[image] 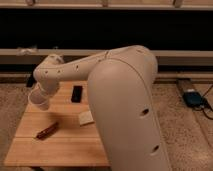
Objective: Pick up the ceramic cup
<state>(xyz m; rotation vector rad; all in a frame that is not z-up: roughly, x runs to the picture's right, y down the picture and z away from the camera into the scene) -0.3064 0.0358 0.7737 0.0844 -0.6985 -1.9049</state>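
I am looking over the arm's big white shell (125, 115), which is filling the near right of my view and hiding the right half of the wooden table (55, 150). The table's near edge and near-left corner are showing as bare planks, giving me the most open room.

A little farther in, a reddish-brown stick-like item (46, 130) is lying at a slant toward the left edge. A small pale square piece (86, 117) is sitting near the table's middle, just beside the arm's shell.

Over the left edge, about midway back, the arm is ending in a rounded white tip. I am reading this as the gripper (42, 94), pointing down. A white, tapered, round form is hanging right below it, and I am taking it for the ceramic cup (38, 104). It is appearing to sit above the planks rather than on them, though I cannot tell for sure. The gripper is clenched, but I cannot tell whether it is grasping the cup, because the two are merging into one white shape.

Toward the far edge, a small black block (76, 93) is lying flat, well apart from the gripper. Beyond the right edge, a blue device (192, 97) with a cable is resting on the speckled floor (175, 95). Behind everything a dark wall (100, 30) is running across.
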